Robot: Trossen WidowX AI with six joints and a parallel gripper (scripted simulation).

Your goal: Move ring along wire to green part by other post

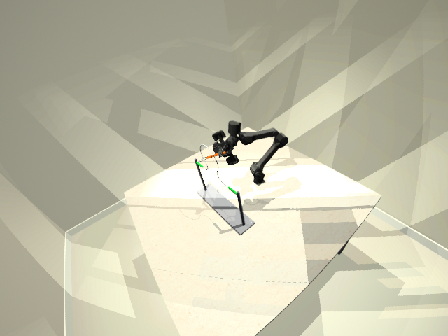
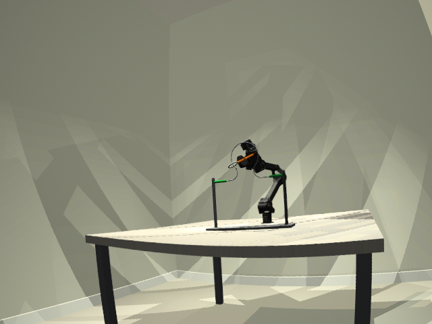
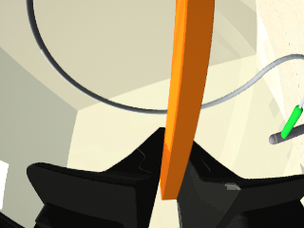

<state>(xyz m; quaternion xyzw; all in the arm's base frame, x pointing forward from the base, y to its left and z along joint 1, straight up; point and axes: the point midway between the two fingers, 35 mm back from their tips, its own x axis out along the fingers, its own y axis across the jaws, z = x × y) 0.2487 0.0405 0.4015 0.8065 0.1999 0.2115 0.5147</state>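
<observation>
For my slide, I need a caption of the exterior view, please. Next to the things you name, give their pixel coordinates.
Gripper (image 1: 221,152) (image 2: 248,157) (image 3: 169,133) closed on the orange handle (image 1: 211,157) (image 2: 244,158) (image 3: 187,95), above a table (image 1: 224,260) (image 2: 237,250), between two wire-bearing posts.

The grey wire (image 1: 218,169) (image 2: 231,151) (image 3: 119,105) loops up between two posts (image 1: 200,175) (image 2: 214,205), with open air above its arch

Yeah, not much for me to report here, folks. I can't make out any readable text, label, brand name, number or sign in any of the three views.
</observation>
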